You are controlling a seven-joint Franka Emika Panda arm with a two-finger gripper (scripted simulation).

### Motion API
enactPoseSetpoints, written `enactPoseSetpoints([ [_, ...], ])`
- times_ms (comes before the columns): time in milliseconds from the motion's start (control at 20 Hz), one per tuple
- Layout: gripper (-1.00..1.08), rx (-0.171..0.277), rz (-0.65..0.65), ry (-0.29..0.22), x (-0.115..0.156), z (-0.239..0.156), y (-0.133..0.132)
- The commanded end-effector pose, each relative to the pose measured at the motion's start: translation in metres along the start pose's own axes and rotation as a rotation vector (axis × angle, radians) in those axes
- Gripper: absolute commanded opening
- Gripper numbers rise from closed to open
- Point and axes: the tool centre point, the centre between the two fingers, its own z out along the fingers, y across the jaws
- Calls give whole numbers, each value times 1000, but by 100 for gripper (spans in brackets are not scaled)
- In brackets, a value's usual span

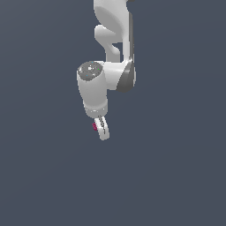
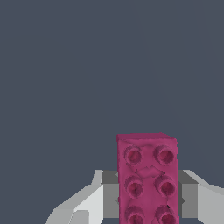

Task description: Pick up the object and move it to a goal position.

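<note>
The object [image 2: 147, 177] is a magenta-pink studded brick, and it fills the space between my two fingers in the wrist view. From the exterior view only a small pink sliver of the object [image 1: 94, 126] shows beside the white fingers. My gripper [image 1: 103, 131] is shut on it, pads pressing both long sides, with a grey pad [image 2: 110, 194] visible on each side of the brick. The white arm reaches down from the top of the exterior view, its fingers pointing downward and slightly tilted.
A plain dark grey-blue surface [image 1: 176, 176] fills the background in both views. No other objects or goal marker show.
</note>
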Motion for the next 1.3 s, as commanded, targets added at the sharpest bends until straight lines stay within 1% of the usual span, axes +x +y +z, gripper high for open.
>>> enactPoseSetpoints([
  [0, -100, 1, 0, 0, -7, -21, 9],
  [900, -100, -1, 1, 4, -53, -185, 76],
  [1250, -100, -1, 1, 5, -67, -234, 93],
])
